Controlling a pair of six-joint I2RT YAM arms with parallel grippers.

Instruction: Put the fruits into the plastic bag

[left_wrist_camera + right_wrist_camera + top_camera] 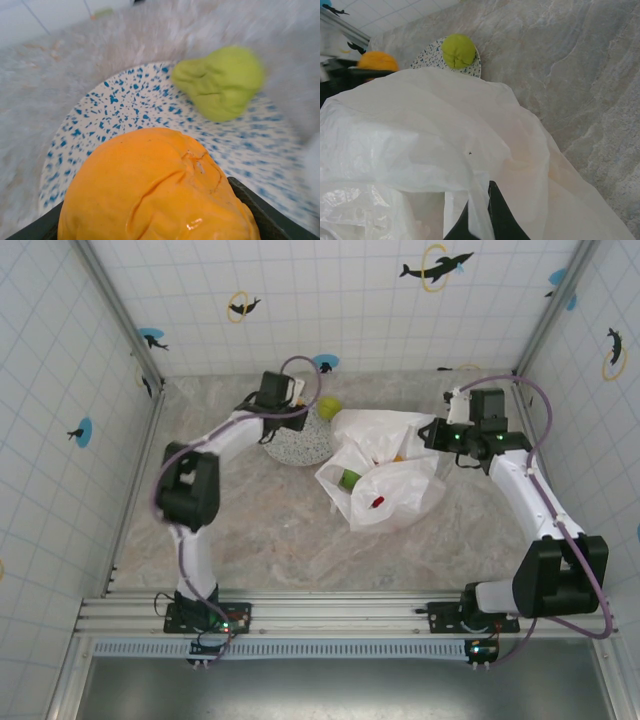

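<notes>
The left gripper [299,398], closed on the orange [155,190] over the plate [125,110], has the bag [390,485], pinched by the right gripper [480,205], to its right.

Near strip of table [260,540], from the arm bases up to plate [300,448] and bag [400,490]: open. Left of plate: open to the wall [90,440].

Over plate: blocked by left gripper [296,400] clamping an orange fruit [155,190]. Green fruit [329,408] sits on the far rim.

Plate to bag: just beside each other, little room between. Centre-right: taken up by bag, pinched at its right edge by right gripper [432,435].
</notes>
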